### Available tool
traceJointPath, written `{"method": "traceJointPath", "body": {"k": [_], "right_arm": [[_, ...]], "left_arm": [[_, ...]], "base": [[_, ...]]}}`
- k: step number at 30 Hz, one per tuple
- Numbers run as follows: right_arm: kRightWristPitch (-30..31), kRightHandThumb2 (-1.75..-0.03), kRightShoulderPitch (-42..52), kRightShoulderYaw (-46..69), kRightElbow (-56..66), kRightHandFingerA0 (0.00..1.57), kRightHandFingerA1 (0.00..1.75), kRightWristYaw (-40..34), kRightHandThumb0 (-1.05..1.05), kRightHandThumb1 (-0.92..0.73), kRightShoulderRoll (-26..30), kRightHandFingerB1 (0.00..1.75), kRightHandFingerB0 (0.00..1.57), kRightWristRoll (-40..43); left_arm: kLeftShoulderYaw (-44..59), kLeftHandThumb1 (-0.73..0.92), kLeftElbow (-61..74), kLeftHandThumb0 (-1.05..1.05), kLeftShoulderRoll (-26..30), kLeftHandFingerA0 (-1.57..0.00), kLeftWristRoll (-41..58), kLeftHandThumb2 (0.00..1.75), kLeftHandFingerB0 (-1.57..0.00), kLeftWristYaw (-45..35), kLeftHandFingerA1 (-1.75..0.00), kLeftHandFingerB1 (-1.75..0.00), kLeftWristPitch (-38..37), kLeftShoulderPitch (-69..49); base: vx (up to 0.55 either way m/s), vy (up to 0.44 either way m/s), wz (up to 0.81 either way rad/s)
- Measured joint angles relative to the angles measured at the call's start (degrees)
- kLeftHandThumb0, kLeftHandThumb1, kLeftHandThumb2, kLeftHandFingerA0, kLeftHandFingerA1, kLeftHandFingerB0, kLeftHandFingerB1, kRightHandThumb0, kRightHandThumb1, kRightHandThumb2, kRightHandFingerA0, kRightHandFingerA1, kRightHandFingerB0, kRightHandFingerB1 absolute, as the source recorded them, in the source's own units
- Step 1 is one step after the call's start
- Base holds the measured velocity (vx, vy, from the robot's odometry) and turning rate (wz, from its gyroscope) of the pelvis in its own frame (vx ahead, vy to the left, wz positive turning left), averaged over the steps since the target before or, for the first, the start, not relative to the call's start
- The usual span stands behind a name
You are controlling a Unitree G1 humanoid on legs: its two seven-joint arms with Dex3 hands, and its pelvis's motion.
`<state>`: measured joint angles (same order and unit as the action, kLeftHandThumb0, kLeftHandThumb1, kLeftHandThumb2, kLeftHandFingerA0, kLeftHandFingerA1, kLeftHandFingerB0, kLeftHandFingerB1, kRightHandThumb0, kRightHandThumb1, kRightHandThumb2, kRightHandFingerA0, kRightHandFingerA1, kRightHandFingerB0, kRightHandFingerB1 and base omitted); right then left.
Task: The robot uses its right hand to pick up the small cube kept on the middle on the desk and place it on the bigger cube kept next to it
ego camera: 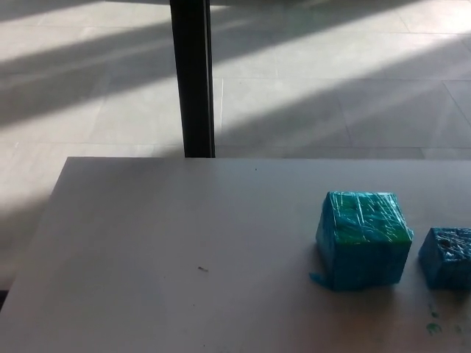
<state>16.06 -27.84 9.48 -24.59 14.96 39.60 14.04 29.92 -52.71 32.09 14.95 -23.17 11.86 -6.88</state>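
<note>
fingers out of view, state unknowable; small cube point(446, 257) beside bigger cube point(362, 239) on desk point(184, 250)

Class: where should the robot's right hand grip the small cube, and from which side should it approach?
Grip the small cube across its front and back faces, coming from above on the right. The bigger cube stands close on its left, apart, so that side is probably too tight.

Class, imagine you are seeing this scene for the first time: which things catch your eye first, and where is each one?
The big blue-green cube, wrapped in shiny tape, stands out on the right side of the pale desk. Just right of it, apart and cut by the picture's edge, sits the smaller blue cube. Behind the desk a dark post rises against the sunlit tiled floor; no robot hand shows.
</note>
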Motion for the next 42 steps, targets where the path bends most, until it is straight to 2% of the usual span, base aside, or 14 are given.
{"method": "traceJointPath", "body": {"k": [7,8,11,14,19,21,23,26,27,37,38,39,40,42], "right_arm": [[-2.58,-0.87,-2.90,-8.32,-3.39,0.17,0.54,5.09,-0.68,-0.52,-0.22,0.38,0.05,-3.88],[-2.91,-1.02,-3.29,-9.22,-3.89,0.03,0.52,5.69,-0.36,-0.47,-0.37,0.50,0.00,-4.43],[-4.23,-0.84,-4.09,-11.58,-5.01,0.08,0.52,7.33,-0.70,-0.44,-0.51,0.22,0.01,-6.05],[-5.68,-0.89,-5.37,-15.29,-6.38,0.00,0.07,8.55,-0.94,-0.55,-0.51,0.00,0.00,-8.58],[-6.49,-0.78,-8.13,-20.99,-7.61,0.00,0.00,9.11,-0.93,-0.45,-0.49,0.00,0.00,-12.69],[-6.48,-0.58,-9.39,-23.09,-7.99,0.00,0.00,9.21,-0.97,-0.55,-0.49,0.00,0.00,-14.22],[-6.39,-0.57,-10.81,-25.15,-8.48,0.00,0.00,9.27,-0.98,-0.55,-0.48,0.00,0.00,-15.79],[-6.14,-0.58,-12.64,-28.02,-9.25,0.00,0.00,9.29,-1.02,-0.57,-0.48,0.00,0.00,-18.23],[-5.98,-0.59,-13.40,-29.23,-9.82,0.00,0.00,9.29,-1.02,-0.56,-0.48,0.00,0.00,-19.23],[-5.00,-0.57,-15.64,-36.09,-15.49,0.00,0.00,9.36,-0.87,-0.53,-1.90,0.00,0.00,-27.26],[-5.00,-0.75,-15.63,-36.44,-15.92,0.00,0.00,9.36,-0.87,-0.42,-2.33,0.01,0.00,-27.90],[-5.00,-0.75,-15.65,-36.75,-16.56,0.00,0.00,9.34,-0.87,-0.42,-2.90,0.01,0.00,-28.63],[-5.00,-0.58,-15.65,-37.03,-17.21,0.00,0.00,9.33,-0.84,-0.53,-3.46,0.00,0.00,-29.30],[-5.00,-0.77,-15.67,-37.47,-18.58,0.00,0.01,9.30,-0.84,-0.43,-4.56,0.02,0.00,-30.41]], "left_arm": [[0.31,0.85,1.26,-0.84,0.01,-0.28,0.45,0.66,-0.29,0.01,-0.49,-0.38,0.47,-0.20],[0.28,0.85,1.42,-0.83,0.02,-0.26,0.49,0.66,-0.30,0.01,-0.47,-0.38,0.47,-0.30],[0.18,0.84,1.05,-0.84,0.04,-0.29,0.62,0.66,-0.31,0.03,-0.47,-0.37,0.47,-0.18],[0.04,0.84,0.40,-0.83,0.05,-0.30,0.75,0.66,-0.29,0.03,-0.47,-0.37,0.45,-0.12],[0.01,0.86,0.75,-0.83,0.05,-0.27,0.97,0.66,-0.29,0.03,-0.46,-0.37,0.46,-0.21],[-0.01,0.66,0.82,-0.81,0.05,-0.19,0.97,1.08,-0.24,0.03,-0.53,-0.50,0.45,-0.23],[-0.04,0.84,0.86,-0.83,0.05,-0.28,0.97,0.66,-0.30,0.05,-0.46,-0.37,0.45,-0.22],[-0.04,0.66,0.86,-0.80,0.05,-0.22,0.98,1.08,-0.22,0.06,-0.57,-0.50,0.45,-0.13],[-0.03,0.84,0.90,-0.83,0.05,-0.27,0.99,0.66,-0.29,0.07,-0.47,-0.37,0.45,-0.14],[0.00,0.85,-0.08,-0.82,0.33,-0.28,1.02,0.66,-0.30,0.23,-0.45,-0.36,0.46,0.40],[0.01,0.69,-0.05,-0.84,0.40,-0.30,1.03,1.09,-0.20,0.24,-0.57,-0.47,0.45,0.40],[-0.02,0.69,0.01,-0.84,0.46,-0.30,1.03,1.09,-0.20,0.25,-0.57,-0.47,0.45,0.43],[-0.01,0.85,0.01,-0.84,0.50,-0.34,1.04,0.66,-0.31,0.27,-0.50,-0.38,0.45,0.50],[0.16,0.79,0.06,-0.91,0.54,-0.31,1.12,0.75,-0.27,0.32,-0.52,-0.39,0.46,0.55]], "base": [[0.00,0.000,0.00],[0.00,0.000,0.00],[0.00,0.000,0.00],[0.00,0.000,0.00],[0.00,0.000,0.00],[0.00,0.000,0.00],[0.00,0.000,0.00],[0.00,0.000,0.00],[0.00,0.000,0.00],[0.00,0.000,0.00],[0.00,0.000,0.00],[0.00,0.000,0.00],[0.00,0.000,0.00],[0.00,0.000,0.00]]}}
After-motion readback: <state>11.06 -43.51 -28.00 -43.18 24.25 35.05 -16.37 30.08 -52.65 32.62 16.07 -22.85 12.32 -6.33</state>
